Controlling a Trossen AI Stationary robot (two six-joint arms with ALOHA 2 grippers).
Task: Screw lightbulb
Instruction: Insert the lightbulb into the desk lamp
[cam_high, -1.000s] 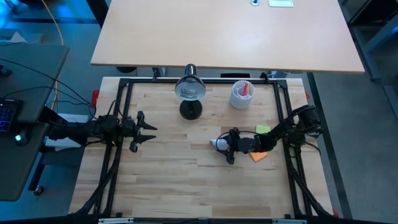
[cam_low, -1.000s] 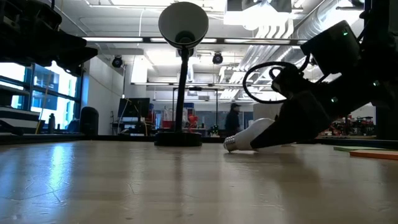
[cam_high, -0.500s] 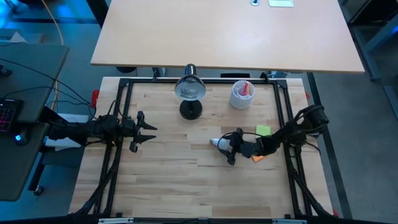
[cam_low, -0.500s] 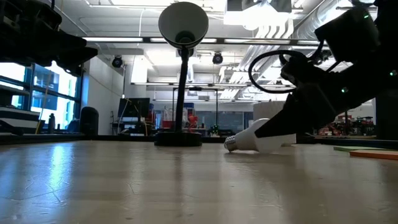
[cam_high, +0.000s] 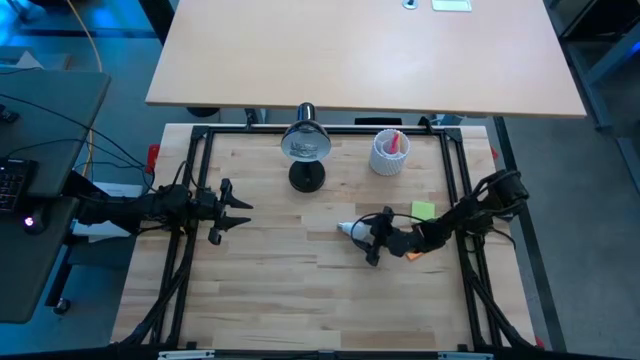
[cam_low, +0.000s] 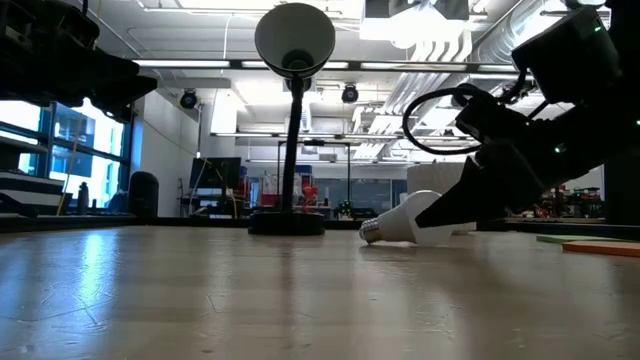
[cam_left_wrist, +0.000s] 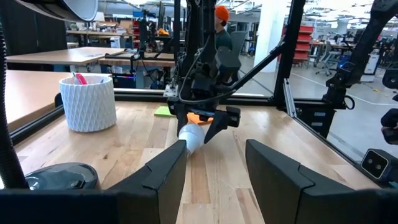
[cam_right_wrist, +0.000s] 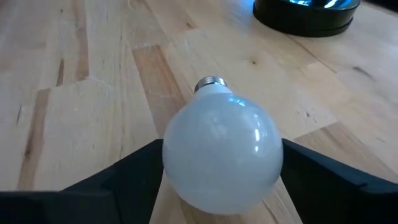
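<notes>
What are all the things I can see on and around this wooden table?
lightbulb: one, white, lying on the table's middle, between the right gripper's fingers
desk lamp: one, black, table's far edge
ribbed cup: one, white, far edge, beside the lamp
paper notes: green and orange, under the right arm
person: one, orange cap, in the room beyond
left gripper: open, waiting at the table's left
right gripper: open around the bulb

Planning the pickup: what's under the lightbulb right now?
Bare wooden table; the lightbulb lies on its side between the right gripper's open fingers. Where it touches the wood is visible.
</notes>
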